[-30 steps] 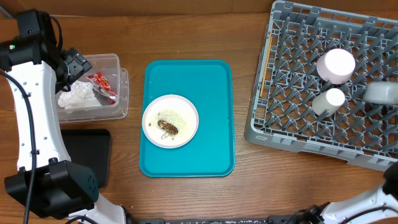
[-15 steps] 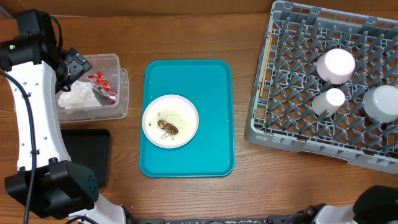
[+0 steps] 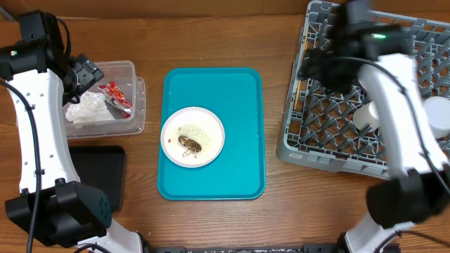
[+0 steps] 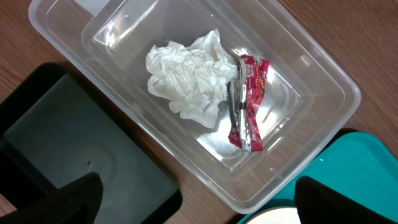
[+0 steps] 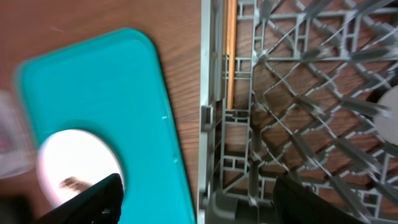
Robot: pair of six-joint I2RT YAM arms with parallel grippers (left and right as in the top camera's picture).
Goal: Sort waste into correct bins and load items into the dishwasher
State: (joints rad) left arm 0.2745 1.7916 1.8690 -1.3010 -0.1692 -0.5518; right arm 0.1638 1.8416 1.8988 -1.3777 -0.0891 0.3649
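Note:
The crumpled white napkin (image 4: 186,81) and the red-and-white wrapper (image 4: 247,102) lie in the clear tub (image 4: 323,124). My left gripper (image 4: 208,205) hangs open and empty above the tub's near edge; overhead it is at the tub's far left (image 3: 83,74). The white plate (image 3: 193,136) with brown scraps and crumbs (image 3: 188,144) sits on the teal tray (image 3: 239,105). My right gripper (image 5: 199,205) is open and empty over the grey dish rack's (image 3: 330,151) left edge. The white cup (image 3: 362,116) and the pale bowl (image 3: 439,116) are in the rack. My right arm hides the pink saucer.
The shallow black tray (image 3: 95,176) lies in front of the tub (image 3: 133,116), also in the left wrist view (image 4: 74,149). The right wrist view shows the teal tray (image 5: 93,81), the plate (image 5: 78,155) and the rack's wall (image 5: 211,93).
The bowl has come to rest in the rack at the right edge. My right arm has swung in over the rack's left part. My left arm has not moved.

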